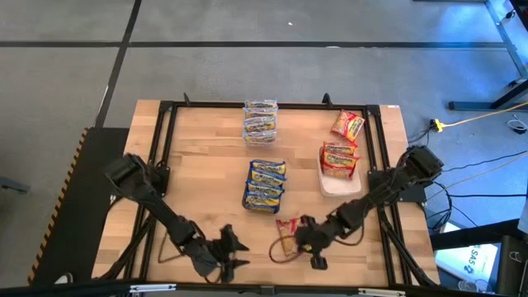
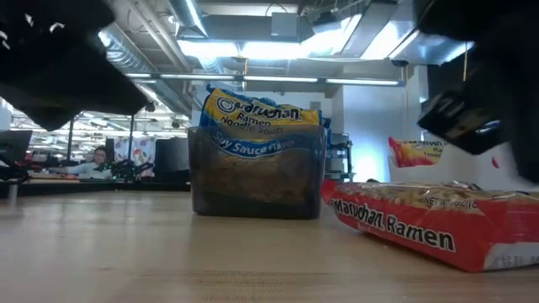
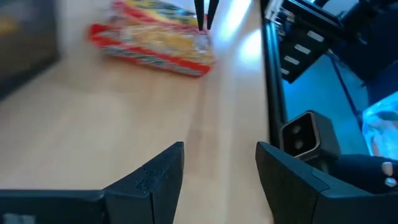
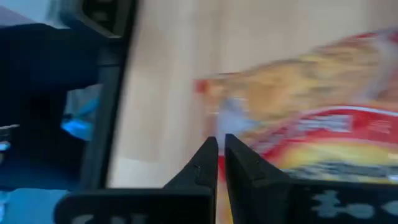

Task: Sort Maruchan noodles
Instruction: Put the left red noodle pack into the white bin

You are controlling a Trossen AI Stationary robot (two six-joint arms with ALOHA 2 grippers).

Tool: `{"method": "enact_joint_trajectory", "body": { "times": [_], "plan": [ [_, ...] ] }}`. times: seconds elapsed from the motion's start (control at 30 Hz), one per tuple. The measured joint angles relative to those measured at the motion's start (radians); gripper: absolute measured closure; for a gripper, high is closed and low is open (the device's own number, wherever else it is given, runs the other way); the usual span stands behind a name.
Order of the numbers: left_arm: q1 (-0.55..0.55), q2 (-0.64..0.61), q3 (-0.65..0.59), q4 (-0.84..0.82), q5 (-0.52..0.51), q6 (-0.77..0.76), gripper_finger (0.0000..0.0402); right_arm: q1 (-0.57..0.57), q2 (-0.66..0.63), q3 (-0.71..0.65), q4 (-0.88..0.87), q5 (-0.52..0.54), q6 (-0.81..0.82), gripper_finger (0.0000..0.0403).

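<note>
high view first: we're seeing the right gripper [image 1: 313,252] sitting low centre of the frame, jaws clenched together with nothing between them, right beside a red-banded noodle packet [image 1: 287,233] lying on the wooden table [image 1: 206,181]. the left gripper [image 1: 233,253] is hanging at lower left with its fingers spread and holding nothing. blue-banded packets [image 1: 265,185] are piling up mid-frame, another stack [image 1: 260,120] is sitting top centre, and red packets [image 1: 339,158] are resting in the white tray [image 1: 340,186] at right.
</note>
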Motion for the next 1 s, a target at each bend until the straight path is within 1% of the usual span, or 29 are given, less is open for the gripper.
{"method": "enact_joint_trajectory", "body": {
  "times": [0.07, 0.13, 0.23, 0.33, 0.4, 0.47, 0.53, 0.6, 0.63, 0.73, 0.87, 0.93, 1.0],
  "plan": [
    [0.003, 0.064, 0.073, -0.003, 0.004, 0.037, 0.0207, 0.035, 0.003, 0.001, 0.031, 0.014, 0.007, 0.0395],
    [0.010, 0.125, 0.150, -0.001, 0.012, 0.062, 0.0207, 0.062, -0.004, 0.019, 0.014, 0.024, 0.032, 0.0395],
    [0.021, 0.192, 0.246, -0.002, 0.023, 0.097, 0.0207, 0.103, -0.053, 0.046, -0.015, 0.021, 0.065, 0.0395],
    [0.032, 0.231, 0.315, -0.017, 0.033, 0.110, 0.0207, 0.149, -0.104, 0.046, -0.041, 0.031, 0.084, 0.0395],
    [0.040, 0.243, 0.350, -0.066, 0.038, 0.113, 0.0207, 0.187, -0.142, 0.033, -0.061, 0.103, 0.120, 0.0395],
    [0.051, 0.255, 0.388, -0.117, 0.046, 0.113, 0.0207, 0.221, -0.178, 0.015, -0.088, 0.197, 0.198, 0.0392],
    [0.074, 0.256, 0.418, -0.211, 0.074, 0.134, 0.0207, 0.243, -0.208, -0.015, -0.147, 0.262, 0.274, 0.0381],
    [0.105, 0.256, 0.451, -0.294, 0.144, 0.143, 0.0207, 0.261, -0.234, -0.050, -0.185, 0.327, 0.356, 0.0364],
    [0.118, 0.256, 0.468, -0.333, 0.162, 0.142, 0.0207, 0.273, -0.249, -0.069, -0.190, 0.356, 0.399, 0.0352],
    [0.146, 0.255, 0.498, -0.383, 0.174, 0.151, 0.0207, 0.333, -0.282, -0.142, -0.214, 0.462, 0.518, 0.0309],
    [0.164, 0.255, 0.496, -0.394, 0.170, 0.195, 0.0207, 0.375, -0.290, -0.251, -0.199, 0.505, 0.698, 0.0244],
    [0.167, 0.255, 0.497, -0.397, 0.157, 0.218, 0.0207, 0.377, -0.290, -0.301, -0.149, 0.519, 0.762, 0.0213],
    [0.174, 0.255, 0.491, -0.407, 0.155, 0.232, 0.0207, 0.377, -0.290, -0.350, -0.059, 0.538, 0.789, 0.0185]
  ]
}}
